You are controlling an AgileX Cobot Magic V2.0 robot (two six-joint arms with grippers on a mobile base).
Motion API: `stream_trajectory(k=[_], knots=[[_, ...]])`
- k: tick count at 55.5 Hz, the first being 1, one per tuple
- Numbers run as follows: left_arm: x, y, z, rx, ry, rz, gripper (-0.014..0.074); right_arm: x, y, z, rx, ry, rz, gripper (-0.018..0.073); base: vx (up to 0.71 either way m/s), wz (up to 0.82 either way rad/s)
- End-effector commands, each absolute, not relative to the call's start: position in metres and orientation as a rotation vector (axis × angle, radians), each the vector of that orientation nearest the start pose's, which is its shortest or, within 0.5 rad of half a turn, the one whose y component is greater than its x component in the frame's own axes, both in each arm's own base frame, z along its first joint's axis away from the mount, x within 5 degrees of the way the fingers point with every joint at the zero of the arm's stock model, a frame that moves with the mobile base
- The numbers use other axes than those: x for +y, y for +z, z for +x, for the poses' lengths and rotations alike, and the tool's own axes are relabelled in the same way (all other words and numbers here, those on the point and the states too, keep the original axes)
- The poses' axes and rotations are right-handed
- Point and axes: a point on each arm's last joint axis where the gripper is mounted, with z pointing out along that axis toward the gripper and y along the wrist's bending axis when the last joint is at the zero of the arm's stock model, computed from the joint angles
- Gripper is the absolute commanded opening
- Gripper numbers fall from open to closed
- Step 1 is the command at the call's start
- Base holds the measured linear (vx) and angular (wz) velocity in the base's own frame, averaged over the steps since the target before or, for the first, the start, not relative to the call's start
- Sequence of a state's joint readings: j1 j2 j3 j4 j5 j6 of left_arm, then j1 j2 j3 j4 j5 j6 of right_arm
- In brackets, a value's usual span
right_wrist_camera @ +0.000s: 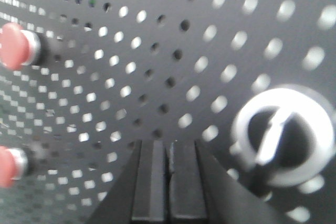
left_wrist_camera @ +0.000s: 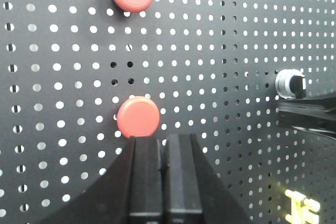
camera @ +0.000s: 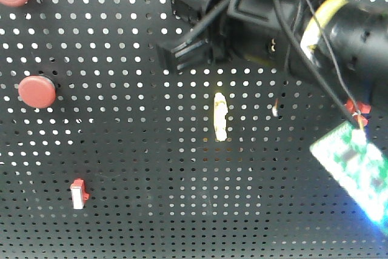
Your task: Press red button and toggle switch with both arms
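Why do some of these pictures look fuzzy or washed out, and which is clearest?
Right wrist view: the toggle switch and red buttons are soft, out of focus. Front view: the green circuit board glares white-blue at its lower edge. Left wrist view is sharpest; its lower red button looks crisp.

Left gripper (left_wrist_camera: 165,141): fingers (left_wrist_camera: 147,182) pressed flat together, no gap, pointing straight ahead. Right gripper (right_wrist_camera: 169,144): likewise closed, pad against pad. Front view: one black arm (camera: 339,22), blurred, reaches in from the upper right.
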State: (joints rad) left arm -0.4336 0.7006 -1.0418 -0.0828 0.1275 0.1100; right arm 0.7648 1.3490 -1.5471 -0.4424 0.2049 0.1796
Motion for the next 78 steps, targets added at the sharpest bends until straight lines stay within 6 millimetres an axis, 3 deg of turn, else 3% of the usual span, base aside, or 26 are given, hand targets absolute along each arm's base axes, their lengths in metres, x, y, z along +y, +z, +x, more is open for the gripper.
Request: stream_trajectory(k=[1, 63, 78], knots=[[-0.047, 0.499, 0.099, 1.144, -0.372, 0.27, 0.0, 0.188, 0.538, 0.208, 1.211, 0.318, -0.631, -0.0002, 0.0, 0.0], [-0.046, 0.502, 0.098, 1.109, -0.373, 0.259, 0.0002, 0.132, 0.551, 0.194, 1.366, 0.004, -0.454, -0.0001, 0.0, 0.0], [-0.045, 0.504, 0.097, 1.094, -0.374, 0.254, 0.0002, 0.136, 0.559, 0.175, 1.277, 0.126, -0.488, -0.0001, 0.0, 0.0]])
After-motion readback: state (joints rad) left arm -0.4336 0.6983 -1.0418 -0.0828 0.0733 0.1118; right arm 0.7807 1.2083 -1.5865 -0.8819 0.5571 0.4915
